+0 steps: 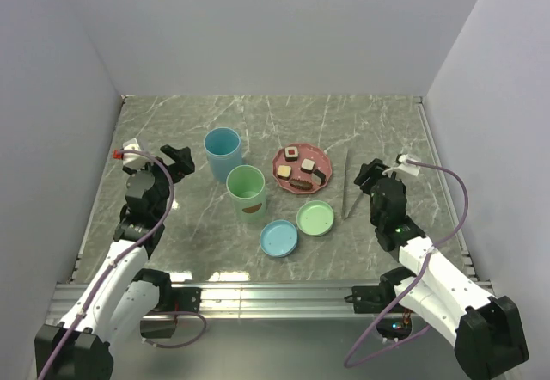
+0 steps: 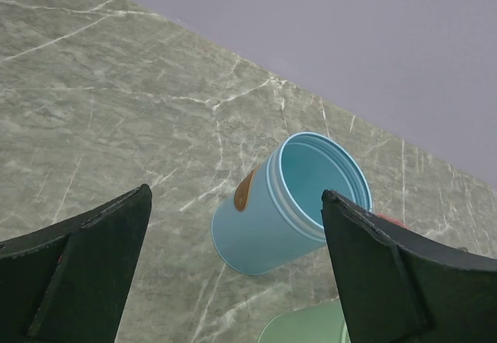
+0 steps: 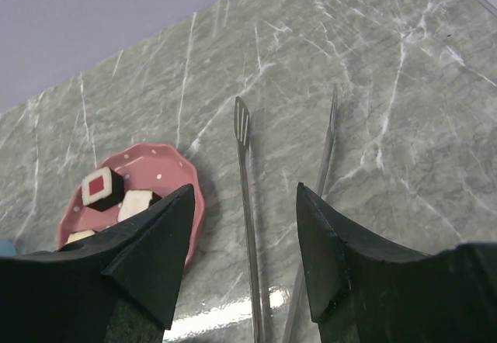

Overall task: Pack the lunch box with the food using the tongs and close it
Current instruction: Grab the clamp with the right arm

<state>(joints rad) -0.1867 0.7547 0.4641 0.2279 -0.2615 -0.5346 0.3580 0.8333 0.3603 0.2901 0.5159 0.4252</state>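
Right gripper (image 3: 245,192) stood part open, empty, beside the tongs (image 3: 250,234). They lay right of centre overhead, long axis running up the frame. Food (image 1: 307,165) sat on the plate (image 1: 314,151) just left. Left gripper (image 1: 176,158), wide open, was farther off.

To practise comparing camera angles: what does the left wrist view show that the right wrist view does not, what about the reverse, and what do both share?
Left wrist only: the left gripper, the lidless blue cup and the rim of a green cup. Right wrist only: the right gripper, the tongs lying on the table beside the pink plate of food. Both: the marble table, a pale wall, and jaws standing open.
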